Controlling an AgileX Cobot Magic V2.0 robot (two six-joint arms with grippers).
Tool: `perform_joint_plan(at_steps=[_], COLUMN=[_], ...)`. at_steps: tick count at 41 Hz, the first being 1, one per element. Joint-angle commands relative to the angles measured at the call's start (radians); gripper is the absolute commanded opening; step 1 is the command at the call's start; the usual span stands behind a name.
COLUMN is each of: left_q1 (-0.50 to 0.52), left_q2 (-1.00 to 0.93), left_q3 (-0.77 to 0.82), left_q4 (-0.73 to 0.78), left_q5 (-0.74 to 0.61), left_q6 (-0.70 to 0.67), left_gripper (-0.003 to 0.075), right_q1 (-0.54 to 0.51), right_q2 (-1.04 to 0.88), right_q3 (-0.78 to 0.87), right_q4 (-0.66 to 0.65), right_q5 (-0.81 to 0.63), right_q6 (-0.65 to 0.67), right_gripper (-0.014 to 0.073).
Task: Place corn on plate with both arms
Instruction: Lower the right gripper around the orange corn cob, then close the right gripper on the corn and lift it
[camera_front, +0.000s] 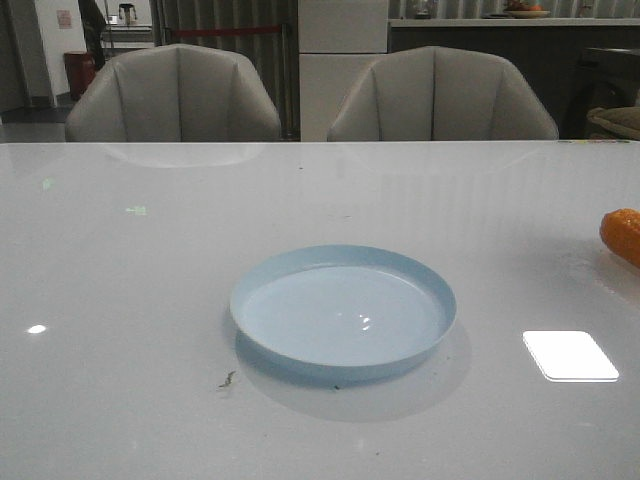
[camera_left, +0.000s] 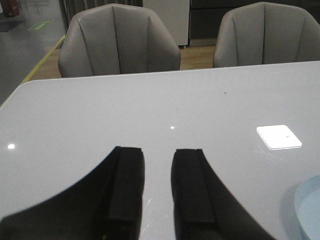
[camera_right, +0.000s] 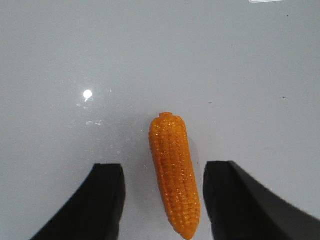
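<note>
Lying flat on the table below and ahead of the right gripper's spread fingers, the corn runs lengthwise away from them (untouched).

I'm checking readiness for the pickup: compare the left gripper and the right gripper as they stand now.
The right gripper is spread wide with the corn lying on the table below and ahead of its fingers, untouched. The left gripper is open more narrowly over bare table, with nothing between its fingers. Both are black, open and grip nothing.

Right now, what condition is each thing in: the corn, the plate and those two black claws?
corn: lying flat on the table, untouched, below and ahead of the open fingers of the right gripper.
plate: empty, upright on the table.
right gripper: open, holding nothing.
left gripper: open, holding nothing, above bare table.
</note>
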Motion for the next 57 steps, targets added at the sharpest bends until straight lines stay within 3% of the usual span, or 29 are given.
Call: perform_joint_plan(at_steps=[1, 14, 44, 53, 57], left_q1=[0.002, 0.002, 0.002, 0.002, 0.002], left_q2=[-0.007, -0.007, -0.007, -0.007, -0.007], left_q3=[-0.026, -0.026, -0.026, -0.026, -0.026], left_q4=[-0.009, -0.009, -0.009, -0.009, -0.009], left_q5=[-0.087, -0.087, -0.087, -0.087, -0.087], left_q6=[-0.006, -0.006, -0.006, -0.006, -0.006], left_gripper=[0.025, 0.025, 0.025, 0.025, 0.025], right_q1=[-0.007, -0.007, -0.007, -0.007, 0.003], right_q2=[0.063, 0.315, 0.495, 0.497, 0.494], right_q3=[-0.134, -0.323, -0.327, -0.327, -0.329], right_q4=[-0.036, -0.139, -0.078, -0.078, -0.078], right_q5=[0.078, 0.205, 0.163, 0.165, 0.169], right_q6=[-0.008, -0.008, -0.008, -0.011, -0.039], right_gripper=[0.0468, 0.0468, 0.0468, 0.0337, 0.0325])
